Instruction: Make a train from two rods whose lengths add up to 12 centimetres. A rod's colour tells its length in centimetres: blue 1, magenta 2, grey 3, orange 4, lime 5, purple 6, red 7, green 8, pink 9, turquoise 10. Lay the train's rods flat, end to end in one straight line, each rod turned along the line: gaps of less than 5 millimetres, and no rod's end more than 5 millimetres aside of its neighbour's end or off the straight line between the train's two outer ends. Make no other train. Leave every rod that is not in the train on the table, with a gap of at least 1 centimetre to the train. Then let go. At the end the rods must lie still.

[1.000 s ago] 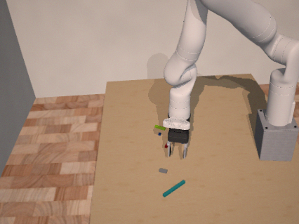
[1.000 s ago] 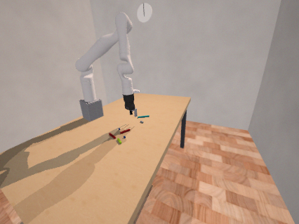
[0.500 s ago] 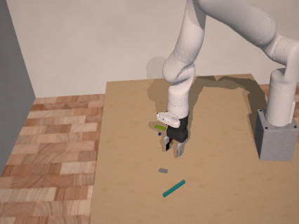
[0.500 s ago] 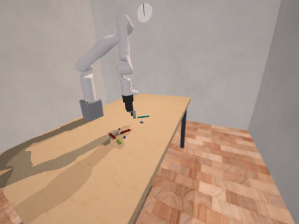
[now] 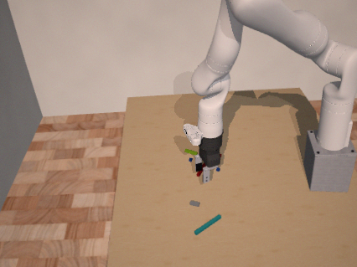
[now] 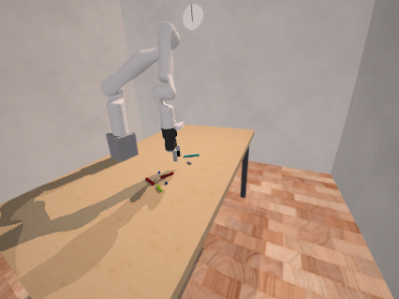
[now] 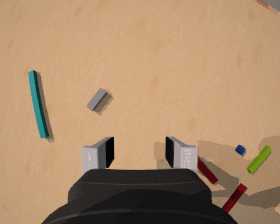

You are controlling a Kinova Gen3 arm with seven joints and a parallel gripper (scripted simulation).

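Note:
My gripper (image 5: 206, 177) (image 6: 175, 156) (image 7: 139, 147) is open and empty, pointing down just above the table (image 5: 268, 215). A long turquoise rod (image 5: 208, 224) (image 6: 191, 156) (image 7: 39, 105) lies flat in front of it, and a short grey rod (image 5: 194, 203) (image 6: 189, 163) (image 7: 98, 101) lies between the two. To one side lies a cluster of rods. It holds two red rods (image 7: 206, 171) (image 7: 234, 197) (image 6: 151, 181) (image 6: 168, 174), a lime rod (image 5: 191, 151) (image 6: 159, 188) (image 7: 259, 160) and a small blue rod (image 5: 190, 159) (image 7: 240, 150). In the top view the gripper hides part of the cluster.
The arm's grey base (image 5: 328, 165) (image 6: 122, 146) stands on the table at one long edge. The table's left edge (image 5: 119, 177) drops to a wooden floor (image 5: 59, 182). Another small blue piece (image 5: 218, 169) lies beside the gripper.

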